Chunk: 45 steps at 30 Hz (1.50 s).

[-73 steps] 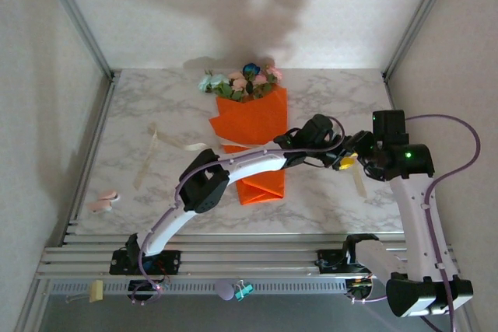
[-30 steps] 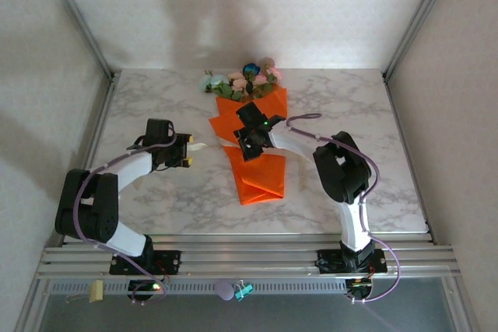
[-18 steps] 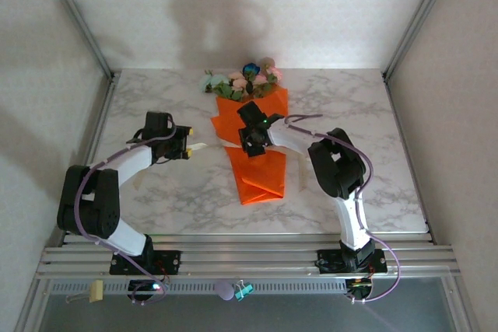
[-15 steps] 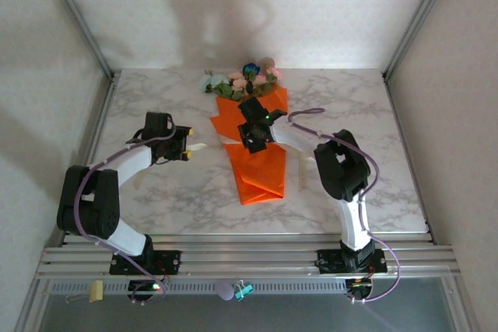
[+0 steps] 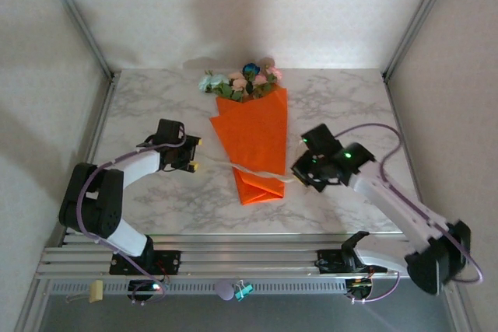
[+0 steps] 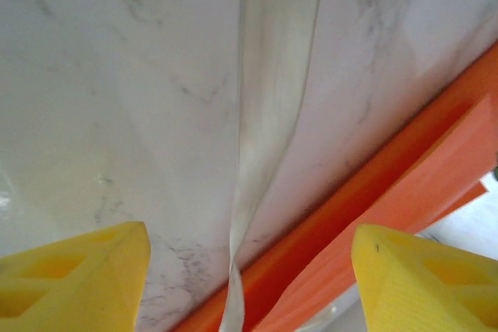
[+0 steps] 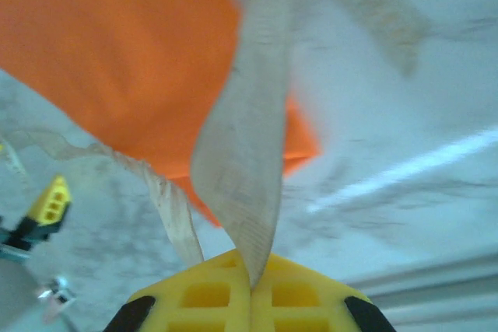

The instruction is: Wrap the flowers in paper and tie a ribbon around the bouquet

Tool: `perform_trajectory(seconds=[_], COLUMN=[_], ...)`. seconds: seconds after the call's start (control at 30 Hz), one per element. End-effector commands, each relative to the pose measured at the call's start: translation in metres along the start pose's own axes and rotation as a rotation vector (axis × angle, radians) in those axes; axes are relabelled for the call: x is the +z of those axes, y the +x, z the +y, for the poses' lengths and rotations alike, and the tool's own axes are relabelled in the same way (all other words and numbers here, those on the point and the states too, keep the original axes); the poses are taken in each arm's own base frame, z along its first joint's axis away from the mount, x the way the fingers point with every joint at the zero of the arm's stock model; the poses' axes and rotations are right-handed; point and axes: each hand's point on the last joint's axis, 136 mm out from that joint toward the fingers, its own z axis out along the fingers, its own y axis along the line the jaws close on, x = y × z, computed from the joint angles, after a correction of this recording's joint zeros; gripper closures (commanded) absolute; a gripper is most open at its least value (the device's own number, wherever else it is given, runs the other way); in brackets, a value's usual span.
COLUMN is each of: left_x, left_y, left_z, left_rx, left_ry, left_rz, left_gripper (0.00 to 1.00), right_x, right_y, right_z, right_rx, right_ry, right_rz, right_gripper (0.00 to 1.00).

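Two ends of the ribbon, one gripped: right gripper clenched on its end, left gripper spread wide around the other.

Top view: bouquet lies at frame centre, long axis up-down, flowers at the upper end, folded tip toward the lower edge. Ribbon crosses the narrow lower part of the cone left to right, roughly square to that axis; its right end is drawn out to the right of the cone. Left wrist view: strip lies loose on the table between the yellow fingers, touching neither; paper edge just beside, lower right. Judgement: left arm is nearer the free end and need only close on it. Bare marble flanks the cone on both sides; side rails well apart from both grippers.
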Motion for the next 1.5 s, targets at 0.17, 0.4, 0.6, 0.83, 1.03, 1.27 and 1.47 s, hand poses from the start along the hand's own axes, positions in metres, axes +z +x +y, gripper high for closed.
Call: perform_trajectory(seconds=[0.17,0.4,0.6,0.83,1.03,1.27,1.47], left_x=[0.011,0.009,0.026,0.039,0.016,-0.024,-0.034], left_y=[0.019,0.054,0.078,0.081,0.082,0.090,0.118], left_z=[0.033,0.044,0.047,0.075,0.094,0.114,0.063], left_rx=[0.091,0.118,0.134,0.184,0.270,0.340,0.192], left_ry=[-0.127,-0.149,-0.167,-0.236,-0.269,-0.260,-0.075], left_rz=[-0.042,-0.016,0.024,0.050,0.067,0.104,0.136], left_gripper=[0.31,0.31,0.33,0.75,1.00,0.94,0.47], right_x=[-0.005,-0.009,0.000,0.001,0.010,0.026,0.030], right_y=[0.015,-0.017,-0.018,-0.012,-0.007,-0.004,-0.003], right_z=[-0.098,-0.117,-0.104,-0.106,-0.110,-0.116,-0.123], right_rx=[-0.132,-0.107,-0.086,-0.073,-0.081,-0.098,-0.095], right_ry=[0.252,0.314,0.274,0.253,0.252,0.273,0.292], right_rz=[0.097,0.015,0.054,0.069,0.100,0.150,0.149], right_gripper=[1.00,1.00,1.00,1.00,1.00,1.00,1.00])
